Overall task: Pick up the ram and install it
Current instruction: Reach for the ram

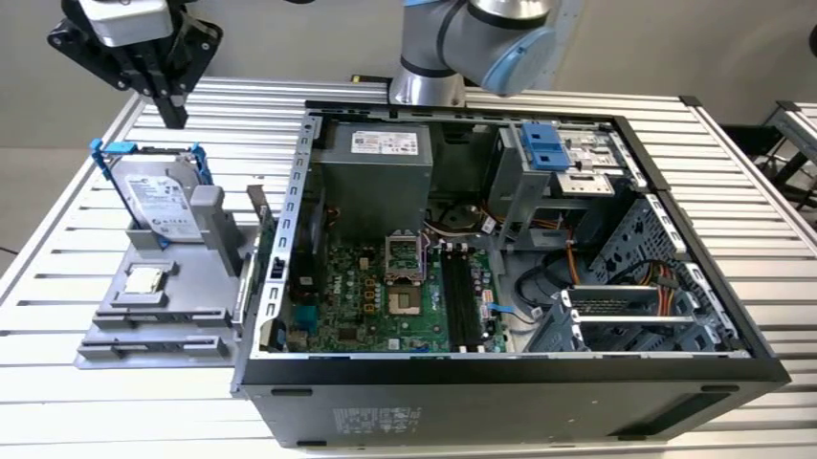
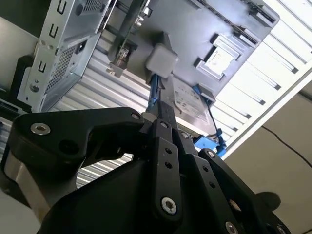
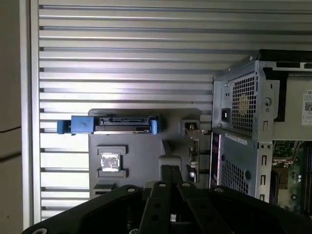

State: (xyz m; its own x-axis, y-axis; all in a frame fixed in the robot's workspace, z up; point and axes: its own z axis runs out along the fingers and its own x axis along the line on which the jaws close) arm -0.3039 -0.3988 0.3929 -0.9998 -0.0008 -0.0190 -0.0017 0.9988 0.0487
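Found a slatted metal table (image 1: 77, 172) carrying everything. Noted on it an open computer case (image 1: 511, 373), laid on its side with the motherboard (image 1: 370, 287) bared. Saw a grey fixture (image 1: 153, 330) just beside the case, on the exterior view's left. Caught the hand (image 1: 172, 113) hanging high above the far end of that fixture, pressed together on nothing. Made out a hard drive (image 1: 160, 196) in a blue bracket propped up in the fixture. Spotted the ram (image 1: 259, 218) standing on edge in the same fixture, in the long, low holders at its front, untouched and well apart from the hand. Picked out a small square processor chip (image 1: 147, 278) lying flat between the hard drive and the ram.

Judged the ram light, stiff and thin, yet fragile: liable to crack if bent, and not to be rubbed at the chips or the contact edge. Reckoned the best hold to be across the two flat faces, near the middle of the upper edge, square enough to stop it twisting. Expected a smooth, slippery board, so called for a firm but gentle pinch.
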